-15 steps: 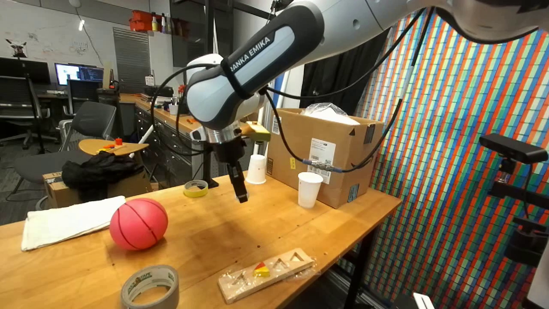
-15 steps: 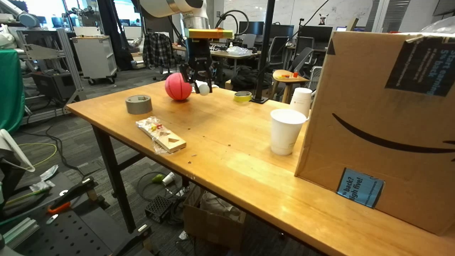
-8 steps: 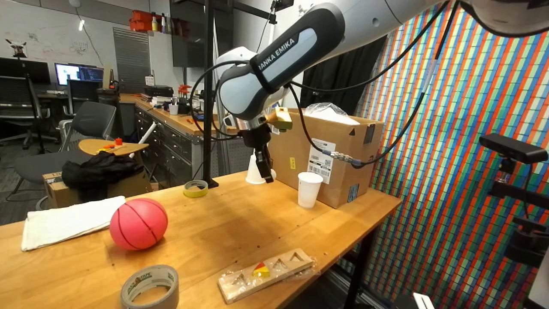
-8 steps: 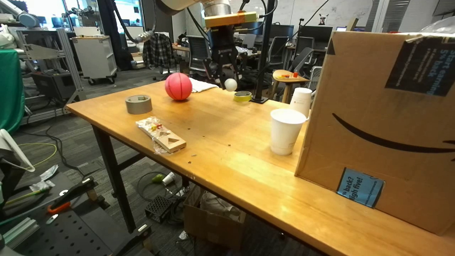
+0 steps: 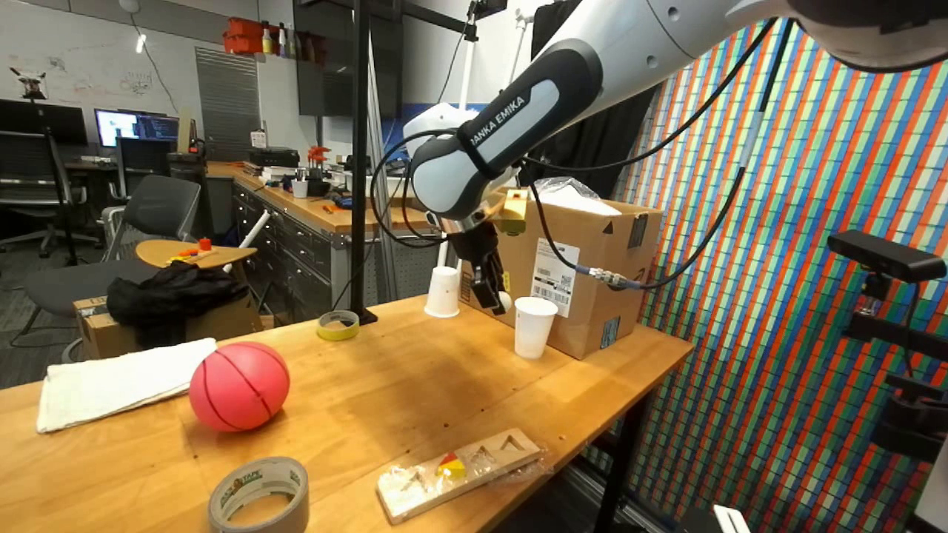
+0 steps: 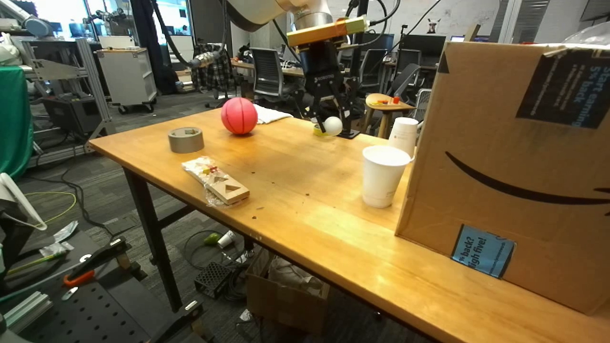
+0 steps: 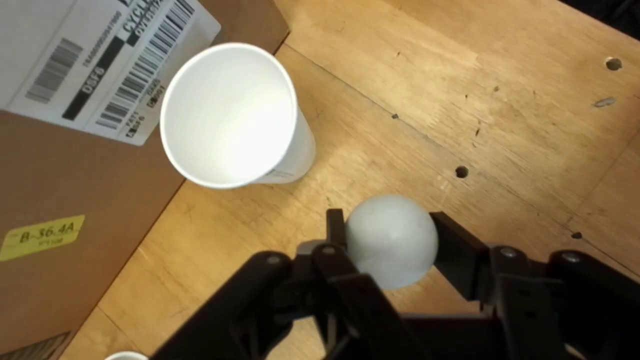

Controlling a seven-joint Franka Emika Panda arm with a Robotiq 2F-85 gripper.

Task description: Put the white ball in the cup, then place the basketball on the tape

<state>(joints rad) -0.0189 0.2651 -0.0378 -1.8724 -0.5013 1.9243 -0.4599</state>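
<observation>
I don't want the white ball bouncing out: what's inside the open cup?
In the wrist view, the open cup shows only bare white wall inside. Its side nearest the hand hides its own inner face; the bottom is too bright to make out.

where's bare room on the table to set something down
Mid-table, between the basketball, wooden board and upright cup; also along the table edge from that board to the cardboard box. Crowded beside the box: upright cup, upturned cup, and the gripper holding the white ball.

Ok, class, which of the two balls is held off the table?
The small white ball, clasped between the jaws and clear of the table; the basketball, far larger and reddish-pink, rests on the table.
</observation>
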